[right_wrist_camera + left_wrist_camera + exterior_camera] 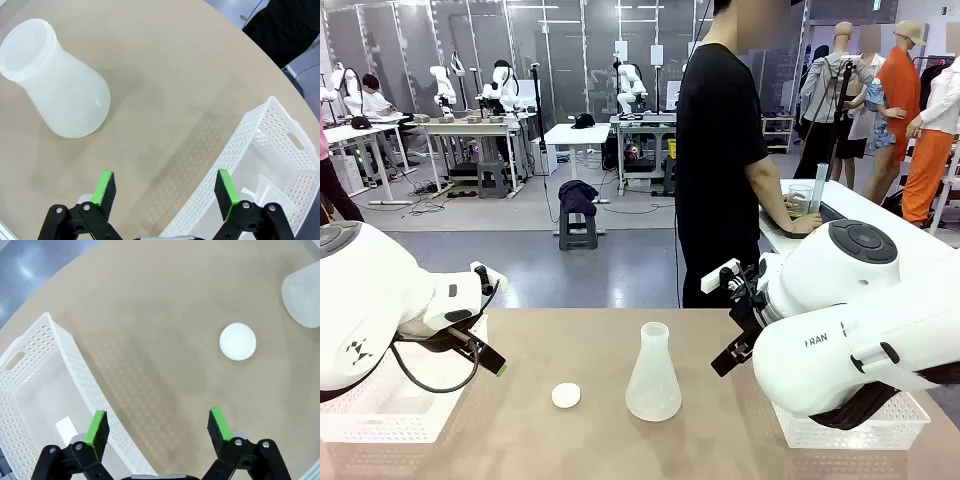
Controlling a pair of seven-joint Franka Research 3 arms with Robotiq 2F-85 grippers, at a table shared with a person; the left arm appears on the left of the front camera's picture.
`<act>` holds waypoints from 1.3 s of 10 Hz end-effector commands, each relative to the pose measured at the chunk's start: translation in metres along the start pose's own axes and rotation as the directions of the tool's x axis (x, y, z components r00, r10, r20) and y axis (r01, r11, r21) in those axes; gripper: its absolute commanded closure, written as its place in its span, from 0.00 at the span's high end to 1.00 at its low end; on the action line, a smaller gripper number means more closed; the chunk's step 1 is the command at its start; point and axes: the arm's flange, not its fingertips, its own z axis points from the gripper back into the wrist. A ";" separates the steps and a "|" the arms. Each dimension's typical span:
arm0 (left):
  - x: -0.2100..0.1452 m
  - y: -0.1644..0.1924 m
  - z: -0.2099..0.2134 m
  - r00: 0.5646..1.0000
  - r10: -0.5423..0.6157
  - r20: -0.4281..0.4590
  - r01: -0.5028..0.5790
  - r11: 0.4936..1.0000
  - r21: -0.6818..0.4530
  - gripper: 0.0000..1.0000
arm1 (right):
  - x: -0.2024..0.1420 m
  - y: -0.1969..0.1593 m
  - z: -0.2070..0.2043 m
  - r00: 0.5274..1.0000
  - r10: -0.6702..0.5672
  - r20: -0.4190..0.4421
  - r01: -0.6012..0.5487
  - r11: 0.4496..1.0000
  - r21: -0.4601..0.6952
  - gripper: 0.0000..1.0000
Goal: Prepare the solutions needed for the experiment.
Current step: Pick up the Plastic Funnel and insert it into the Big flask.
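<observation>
A translucent whitish conical flask (pixel 653 378) stands upright and uncapped at the middle of the tan table (pixel 580 340). I cannot make out any liquid in it, so the solutions are hidden from me. The flask also appears in the left wrist view (pixel 303 296) and the right wrist view (pixel 59 87). A small white round cap (pixel 566 395) (pixel 238 341) lies on the table to its left. My left gripper (pixel 488 352) (pixel 157 421) hovers open over the table's left side, empty. My right gripper (pixel 732 345) (pixel 167 184) hangs open and empty to the right of the flask.
A white perforated basket (pixel 375 412) (pixel 42 375) sits at the table's left front, another (pixel 885 428) (pixel 267 145) at the right front. A person in black (pixel 720 150) stands beyond the far edge, turned toward a side table with a clear beaker (pixel 801 196) and a tall cylinder (pixel 817 190).
</observation>
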 end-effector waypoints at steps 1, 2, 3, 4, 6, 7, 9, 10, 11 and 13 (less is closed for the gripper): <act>0.000 0.000 0.000 1.000 0.000 0.000 0.000 1.000 0.000 1.00 | 0.000 0.000 0.000 1.000 0.000 0.000 0.000 1.000 0.000 1.00; 0.000 0.000 0.000 1.000 0.000 0.000 0.000 1.000 0.000 1.00 | 0.000 0.000 0.000 1.000 0.000 0.000 0.000 1.000 0.000 1.00; 0.000 0.000 0.000 1.000 0.000 0.000 0.000 1.000 0.000 1.00 | 0.000 0.000 0.000 1.000 0.000 0.000 0.000 1.000 0.000 1.00; 0.000 0.000 0.000 1.000 0.000 0.000 0.000 1.000 0.000 1.00 | 0.000 0.000 0.000 1.000 0.000 0.000 0.000 1.000 0.000 1.00; 0.000 0.000 0.000 1.000 0.000 0.000 0.000 1.000 0.000 1.00 | 0.000 0.000 0.000 1.000 0.000 0.000 0.000 1.000 0.000 1.00; 0.000 0.000 0.000 1.000 0.000 0.000 0.000 1.000 0.000 1.00 | 0.000 0.000 0.000 1.000 0.000 0.000 0.000 1.000 0.000 1.00; 0.000 0.000 0.000 1.000 0.000 0.000 0.000 1.000 0.000 1.00 | 0.000 0.000 0.000 1.000 0.000 0.000 0.000 1.000 0.000 1.00; 0.000 0.000 0.000 1.000 0.000 0.000 0.000 1.000 0.000 1.00 | 0.000 0.000 0.000 1.000 0.000 0.000 0.000 1.000 0.000 1.00; 0.000 0.000 0.000 1.000 0.000 0.000 0.000 1.000 0.000 1.00 | 0.000 0.000 0.000 1.000 0.000 0.000 0.000 1.000 0.000 1.00; 0.000 0.000 0.000 1.000 0.000 0.000 0.000 1.000 0.000 1.00 | 0.000 0.000 0.000 1.000 0.000 0.000 0.000 1.000 0.000 1.00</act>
